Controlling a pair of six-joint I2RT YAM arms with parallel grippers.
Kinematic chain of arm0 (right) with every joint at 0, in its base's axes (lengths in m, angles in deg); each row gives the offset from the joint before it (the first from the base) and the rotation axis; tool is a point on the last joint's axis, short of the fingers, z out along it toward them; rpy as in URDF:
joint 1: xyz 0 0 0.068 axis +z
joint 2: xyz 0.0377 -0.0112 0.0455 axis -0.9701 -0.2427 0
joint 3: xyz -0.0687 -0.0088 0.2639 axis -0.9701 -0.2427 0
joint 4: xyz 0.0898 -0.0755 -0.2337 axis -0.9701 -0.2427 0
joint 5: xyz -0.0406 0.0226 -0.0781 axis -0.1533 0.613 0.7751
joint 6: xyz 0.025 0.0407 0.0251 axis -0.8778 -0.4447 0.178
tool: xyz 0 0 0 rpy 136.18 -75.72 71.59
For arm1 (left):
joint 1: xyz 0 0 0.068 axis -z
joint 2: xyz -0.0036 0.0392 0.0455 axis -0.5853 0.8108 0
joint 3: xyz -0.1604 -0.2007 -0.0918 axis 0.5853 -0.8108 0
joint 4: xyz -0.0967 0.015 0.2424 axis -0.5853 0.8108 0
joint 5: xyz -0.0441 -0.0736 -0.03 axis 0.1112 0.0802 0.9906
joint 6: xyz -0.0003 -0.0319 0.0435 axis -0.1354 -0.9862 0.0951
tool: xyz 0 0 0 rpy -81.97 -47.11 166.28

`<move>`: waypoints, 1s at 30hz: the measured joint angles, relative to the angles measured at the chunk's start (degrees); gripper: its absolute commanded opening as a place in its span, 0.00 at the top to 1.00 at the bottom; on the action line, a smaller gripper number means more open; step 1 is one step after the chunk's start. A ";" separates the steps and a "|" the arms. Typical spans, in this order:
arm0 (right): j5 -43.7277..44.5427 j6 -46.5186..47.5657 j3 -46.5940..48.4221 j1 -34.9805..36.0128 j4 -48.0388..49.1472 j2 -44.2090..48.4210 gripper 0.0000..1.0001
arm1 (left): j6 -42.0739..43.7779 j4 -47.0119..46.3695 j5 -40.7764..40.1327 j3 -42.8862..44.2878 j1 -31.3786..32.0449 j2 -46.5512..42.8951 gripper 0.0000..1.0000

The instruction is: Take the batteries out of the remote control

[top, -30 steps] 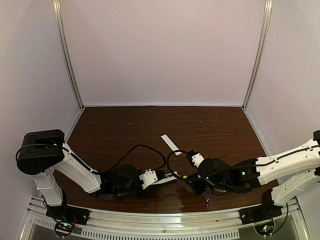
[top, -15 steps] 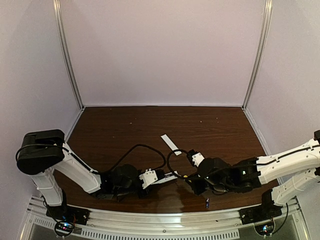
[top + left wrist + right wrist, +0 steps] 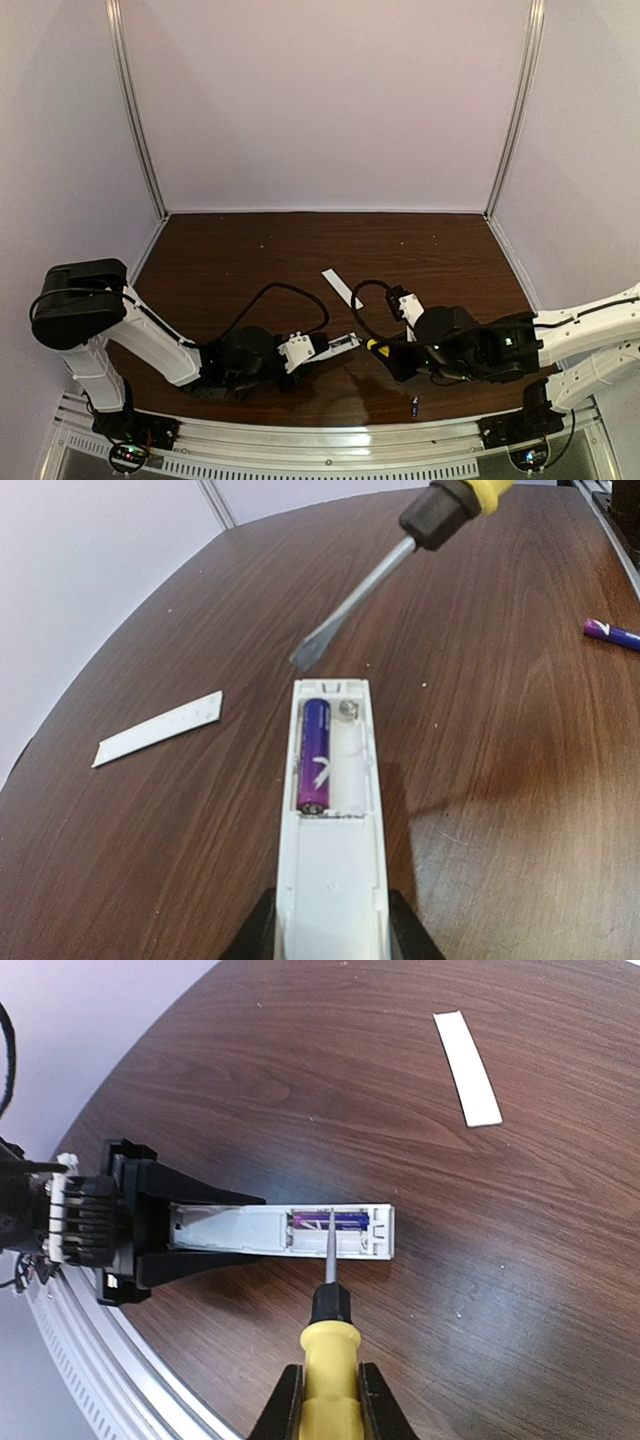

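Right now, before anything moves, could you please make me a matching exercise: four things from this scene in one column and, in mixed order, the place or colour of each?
Things:
1. screwdriver
2. remote control
3. cover strip
4. loose battery

Places and states:
a. held in the left hand
b. purple, lying on the table
c. held in the right hand
d. white and thin, lying flat on the table

Right pairs: 1-c, 2-a, 3-d, 4-b.

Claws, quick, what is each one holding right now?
Left claw: closed, holding the remote control.
Right claw: closed, holding the screwdriver.
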 measured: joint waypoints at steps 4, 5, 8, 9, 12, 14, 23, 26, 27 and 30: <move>-0.02 -1.66 -2.43 0.02 3.39 4.33 1.00 | 0.46 -0.72 -0.94 -0.02 0.00 -0.55 1.00; -0.04 -2.05 -2.95 0.02 3.91 5.25 1.00 | 0.66 -1.14 -1.25 -0.09 0.00 -0.59 1.00; -0.13 -3.69 -4.61 0.04 5.79 8.11 1.00 | 1.29 -3.10 -1.79 -0.96 0.00 -0.70 1.00; -0.17 -4.48 -5.22 0.02 6.56 9.01 1.00 | 1.55 -3.85 -1.99 -1.44 0.00 -0.72 1.00; -0.96 -6.27 -6.73 0.04 8.81 10.25 1.00 | 2.47 -5.40 -2.86 -2.27 0.00 -0.72 1.00; -2.14 -7.72 -7.56 0.04 10.45 10.21 1.00 | 3.06 -7.08 -3.41 -2.71 0.00 -0.72 1.00; -3.96 -13.20 -8.46 0.13 16.52 6.71 1.00 | 7.39 -16.41 -6.10 -6.25 0.68 -0.68 1.00; -3.43 -14.25 -8.48 0.13 17.40 6.08 1.00 | 9.25 -18.86 -6.78 -6.36 1.03 -0.46 1.00; -3.15 -14.60 -8.48 0.13 17.66 6.08 1.00 | 9.79 -19.65 -6.99 -6.36 1.16 -0.31 1.00; -1.51 -15.43 -8.72 0.13 18.29 6.29 1.00 | 11.30 -21.70 -7.65 -6.36 1.38 0.33 1.00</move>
